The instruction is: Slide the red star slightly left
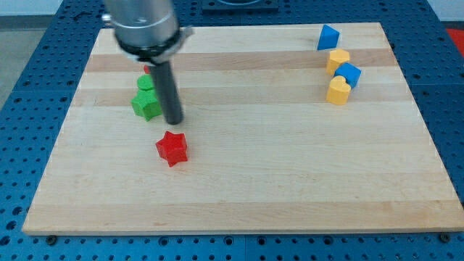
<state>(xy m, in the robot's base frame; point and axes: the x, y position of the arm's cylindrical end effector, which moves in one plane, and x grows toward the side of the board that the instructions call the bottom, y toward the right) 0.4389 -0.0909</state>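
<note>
Resting on the table [239, 174] near the view's left, my tip [174, 121] sits just above and slightly right of the red star [172, 148], close to it but with a thin strip of wood showing between them. No jaws on this arm: it ends in a plain dark rod, which holds nothing and touches no block that I can make out.

Red star: left-centre of the table, lying flat, apart from all other blocks.

Green star [147, 105]: just left of the rod, close beside it; contact cannot be judged. A second green block [146, 83] touches it on the upper side, and a sliver of a red block [148, 69] shows above that, mostly hidden by the arm.

Upper right cluster, well apart: blue triangle [328, 37], yellow block [337, 59], blue block [349, 74], yellow heart [337, 90].
</note>
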